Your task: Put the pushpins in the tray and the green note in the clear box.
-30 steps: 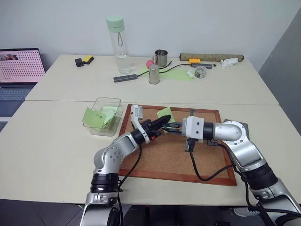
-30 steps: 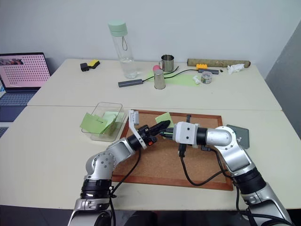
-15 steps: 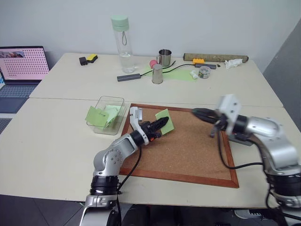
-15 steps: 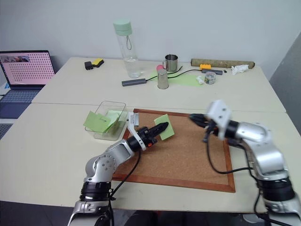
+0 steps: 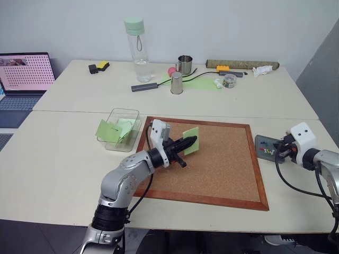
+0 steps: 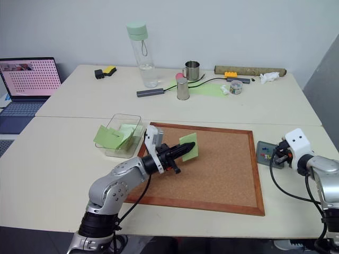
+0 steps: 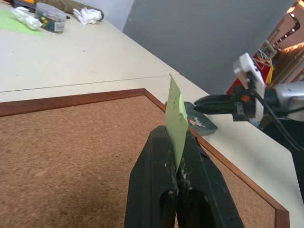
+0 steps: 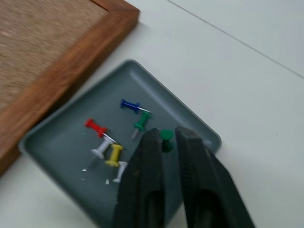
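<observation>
My left gripper is shut on the green note, which stands on edge between its fingers above the cork board. The clear box sits left of the board with green papers inside. My right gripper hovers over the dark grey tray just right of the board; its jaws stand slightly apart. A dark green pushpin lies at the gap between its tips, and whether it touches them I cannot tell. Another green pushpin lies in the tray among several coloured ones.
The wood-framed cork board fills the table's middle. On the far table stand a tall clear bottle, two metal cups, a pale green sheet and a small tub of pins. A laptop sits at the far left.
My right gripper swung from the board's middle to the right, over the tray, and its jaws parted. My left gripper rolled and drew back slightly, so the note now stands on edge.
</observation>
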`<state>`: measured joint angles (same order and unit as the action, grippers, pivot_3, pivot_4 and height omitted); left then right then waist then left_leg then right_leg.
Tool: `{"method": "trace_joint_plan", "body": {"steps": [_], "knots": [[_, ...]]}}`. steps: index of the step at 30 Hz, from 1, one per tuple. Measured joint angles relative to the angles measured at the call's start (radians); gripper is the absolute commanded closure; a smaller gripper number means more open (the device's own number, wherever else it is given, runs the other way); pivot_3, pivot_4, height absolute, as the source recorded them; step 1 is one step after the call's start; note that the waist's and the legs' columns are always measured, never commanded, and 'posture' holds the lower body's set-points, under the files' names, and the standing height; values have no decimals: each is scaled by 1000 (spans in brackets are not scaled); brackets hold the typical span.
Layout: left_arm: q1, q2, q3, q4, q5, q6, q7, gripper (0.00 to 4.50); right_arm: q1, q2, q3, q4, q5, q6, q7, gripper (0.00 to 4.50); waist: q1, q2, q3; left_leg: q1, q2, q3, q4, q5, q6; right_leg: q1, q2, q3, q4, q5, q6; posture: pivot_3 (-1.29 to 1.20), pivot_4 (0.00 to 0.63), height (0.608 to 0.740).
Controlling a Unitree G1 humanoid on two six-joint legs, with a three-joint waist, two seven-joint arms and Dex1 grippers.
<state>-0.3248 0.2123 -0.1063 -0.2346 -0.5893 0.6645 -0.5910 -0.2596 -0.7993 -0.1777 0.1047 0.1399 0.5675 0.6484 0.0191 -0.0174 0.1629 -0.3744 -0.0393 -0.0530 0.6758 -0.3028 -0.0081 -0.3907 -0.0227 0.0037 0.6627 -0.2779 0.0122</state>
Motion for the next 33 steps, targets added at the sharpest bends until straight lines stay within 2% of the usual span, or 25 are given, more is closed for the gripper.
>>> {"method": "trace_joint_plan", "body": {"steps": [10,17,20,23,29,33], "knots": [[13,21,-4,-44,3,0,15,4500,-4,1,-2,-46,45,27,31,953,0,0,0,0,0,0,0,0,0,0,0,0,0,0,0,0,150,740],[24,82,92,-172,-6,27,87,4500,-12,-105,-2,-271,159,-69,263,953,-2,1,1,0,0,-1,0,-1,2,0,1,-1,0,0,0,0,150,740],[41,114,147,-223,0,37,144,4500,-119,-100,14,-370,282,-23,341,953,-9,2,2,0,0,-1,0,-1,2,0,1,-1,0,0,1,0,150,740],[32,126,216,-224,53,19,234,4500,-245,-95,16,-459,402,58,365,953,-7,1,2,0,1,-5,0,-1,2,1,0,-4,-1,0,0,0,150,740],[30,164,366,-139,181,-70,382,4500,-263,-56,90,-484,458,115,375,953,7,0,2,-6,0,-7,2,0,0,-1,-1,-7,-4,0,0,0,150,740],[11,200,389,-52,239,-107,405,4500,-291,-41,127,-501,480,132,376,953,8,0,2,-7,-1,-9,2,0,0,-2,-2,-10,-4,1,0,0,150,740]]}}
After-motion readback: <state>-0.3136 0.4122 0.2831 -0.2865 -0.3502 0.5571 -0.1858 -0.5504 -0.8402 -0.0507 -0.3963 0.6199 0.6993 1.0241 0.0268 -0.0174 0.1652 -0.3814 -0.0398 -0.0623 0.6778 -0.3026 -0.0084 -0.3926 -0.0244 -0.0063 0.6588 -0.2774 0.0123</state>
